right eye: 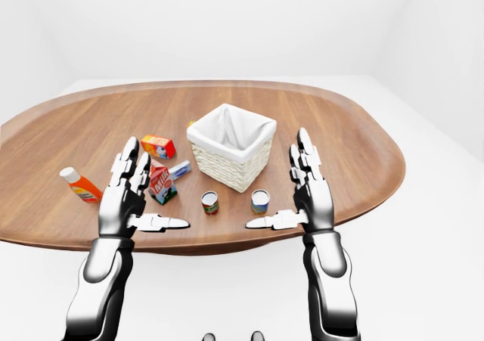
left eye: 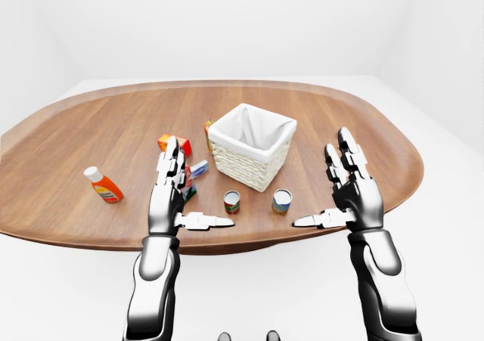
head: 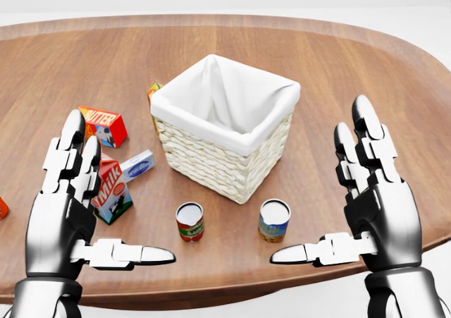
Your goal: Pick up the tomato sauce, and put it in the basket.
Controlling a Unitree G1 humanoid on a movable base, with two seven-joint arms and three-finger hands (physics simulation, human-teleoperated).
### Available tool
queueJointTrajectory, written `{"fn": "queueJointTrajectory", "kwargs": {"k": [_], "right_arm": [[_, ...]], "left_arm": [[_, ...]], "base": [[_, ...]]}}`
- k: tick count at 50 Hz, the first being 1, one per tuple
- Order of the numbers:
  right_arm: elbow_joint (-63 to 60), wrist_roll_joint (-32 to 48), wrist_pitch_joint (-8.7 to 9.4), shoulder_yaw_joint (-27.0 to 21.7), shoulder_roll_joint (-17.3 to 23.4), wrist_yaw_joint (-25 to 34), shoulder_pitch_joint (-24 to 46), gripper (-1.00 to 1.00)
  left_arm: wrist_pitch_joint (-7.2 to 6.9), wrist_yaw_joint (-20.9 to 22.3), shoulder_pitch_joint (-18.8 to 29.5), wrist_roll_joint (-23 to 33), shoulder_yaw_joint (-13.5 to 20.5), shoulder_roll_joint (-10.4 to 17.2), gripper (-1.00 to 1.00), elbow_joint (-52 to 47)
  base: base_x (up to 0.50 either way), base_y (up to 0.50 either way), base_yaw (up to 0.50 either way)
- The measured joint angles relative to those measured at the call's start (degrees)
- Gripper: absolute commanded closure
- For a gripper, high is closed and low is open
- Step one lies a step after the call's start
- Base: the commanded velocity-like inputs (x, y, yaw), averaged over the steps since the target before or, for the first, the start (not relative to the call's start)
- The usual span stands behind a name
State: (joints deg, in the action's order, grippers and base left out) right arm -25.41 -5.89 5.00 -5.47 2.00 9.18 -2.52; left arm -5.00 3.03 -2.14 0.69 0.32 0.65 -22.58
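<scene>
Head view: one wicker basket [head: 211,156] with a white liner sits at the centre of the oval wooden worktop [head: 352,64]. Two cans stand below it, apart from each other: the red tomato sauce can [head: 189,222] at lower centre and a blue-and-yellow can [head: 273,220] just to its right. At the left are one milk carton [head: 111,192], one butter box [head: 103,125], one small blue-white box [head: 137,166], and an orange carton [head: 153,92] mostly hidden behind the basket. The left hand [head: 67,212] and right hand [head: 370,205], both spread open and empty, hang at the lower corners; nothing lies between them and the cans.

Right-eye view: one orange bottle [right eye: 80,185] with a white cap lies at the far left of the worktop, well apart from everything else.
</scene>
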Motion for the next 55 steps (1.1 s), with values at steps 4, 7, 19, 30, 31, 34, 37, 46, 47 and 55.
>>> {"fn": "queueJointTrajectory", "kwargs": {"k": [4,7,19,30,31,34,37,46,47,55], "right_arm": [[-0.1,0.0,0.0,-0.1,0.0,0.0,0.0,-1.0],[0.0,-0.1,0.0,-0.1,0.0,0.0,0.0,-1.0],[-0.8,-1.0,0.0,-0.4,0.1,-0.4,0.0,-1.0],[-1.0,-1.4,0.0,-0.4,0.1,-0.4,0.0,-1.0],[-1.0,-1.4,0.0,-0.4,0.1,-0.4,0.0,-1.0],[-1.0,-1.5,0.0,-0.4,0.0,-0.3,0.0,-1.0],[-0.8,-1.5,0.0,-0.3,0.0,-0.3,-0.1,-1.0],[-0.6,-1.5,0.0,-0.3,0.1,-0.5,0.4,-1.0],[-0.6,-1.5,0.0,-0.3,0.1,-0.5,0.4,-1.0],[-0.5,-1.5,0.0,-0.3,0.1,-0.6,0.5,-1.0]], "left_arm": [[0.0,0.0,0.0,0.0,0.0,0.0,-1.0,0.0],[0.0,0.0,0.0,0.0,0.0,-0.1,-1.0,0.0],[0.0,0.0,-0.3,0.0,-0.2,-0.2,-1.0,0.2],[0.0,0.0,-0.1,0.0,-0.1,-0.1,-1.0,0.1],[0.0,0.0,-0.1,0.0,-0.1,-0.1,-1.0,0.1],[0.0,0.0,-0.1,0.0,-0.1,-0.1,-1.0,0.2],[0.0,0.0,-0.1,0.0,-0.1,-0.1,-1.0,0.1],[0.0,0.0,0.1,0.0,-0.1,-0.1,-1.0,-0.4],[0.0,0.1,0.1,0.0,-0.1,-0.1,-1.0,-0.4],[0.0,0.1,0.0,0.2,-0.1,0.0,-1.0,-0.7]], "base": [[0.0,-0.5,0.0],[0.0,-0.5,0.0],[0.1,-0.04,0.0],[0.5,0.0,0.0],[0.5,0.0,0.0],[0.5,0.0,0.0],[0.5,0.0,0.0],[0.0,0.0,0.0],[0.0,0.0,0.0],[0.0,0.0,0.0]]}}
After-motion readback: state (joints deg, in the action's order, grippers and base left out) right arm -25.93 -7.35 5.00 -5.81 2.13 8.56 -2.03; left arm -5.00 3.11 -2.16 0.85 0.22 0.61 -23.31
